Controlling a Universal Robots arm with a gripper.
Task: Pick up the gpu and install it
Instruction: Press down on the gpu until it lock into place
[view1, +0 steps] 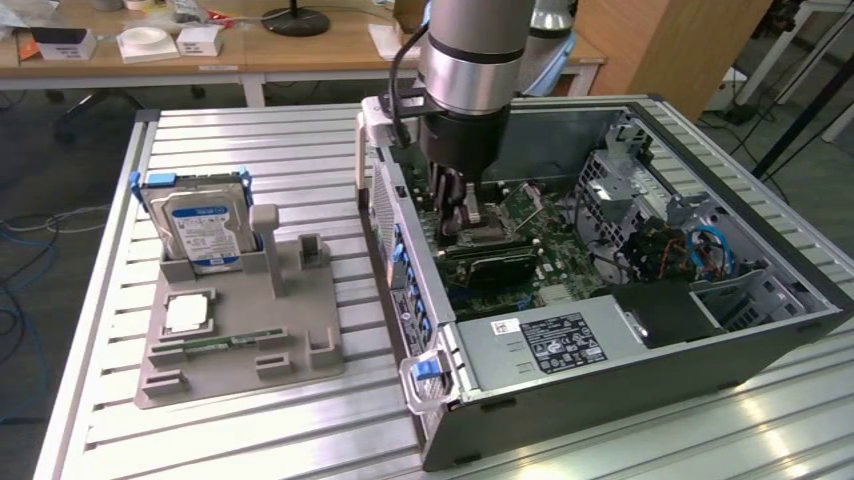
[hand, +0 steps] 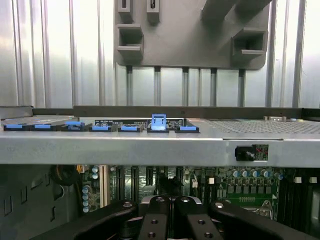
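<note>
- The arm (view1: 470, 60) comes straight down from above, its silver and black wrist vertical, reaching into the open computer case (view1: 747, 350) that lies on its side on the slatted metal worktop (view1: 267, 430).
- The tool (view1: 470, 210) sits low inside the case, over the green motherboard (view1: 561, 250), towards the exterior view's left part of the case and close behind its rear wall.
- In the wrist view the tool (hand: 170, 220) has its two dark fingers (hand: 152, 225) drawn in against each other with only a thin seam between them; it is closed narrow.
- The gpu (view1: 487, 258) shows as a dark flat card lying on the motherboard just below the tool, at the tips of the fingers. I cannot tell whether the fingers grip its edge or only press on it.
- Past the fingers, the wrist view looks along the board's slots to the case's rear wall, where a row of blue clips (hand: 100, 127) runs along the top edge; one clip (hand: 158, 121) stands higher than the rest.
- On the exterior view's left, well apart from the case, a grey holder tray (view1: 234, 340) rests on the worktop.
- A silver hard drive (view1: 203, 228) with a blue-white label stands upright in the tray's far end.
</note>
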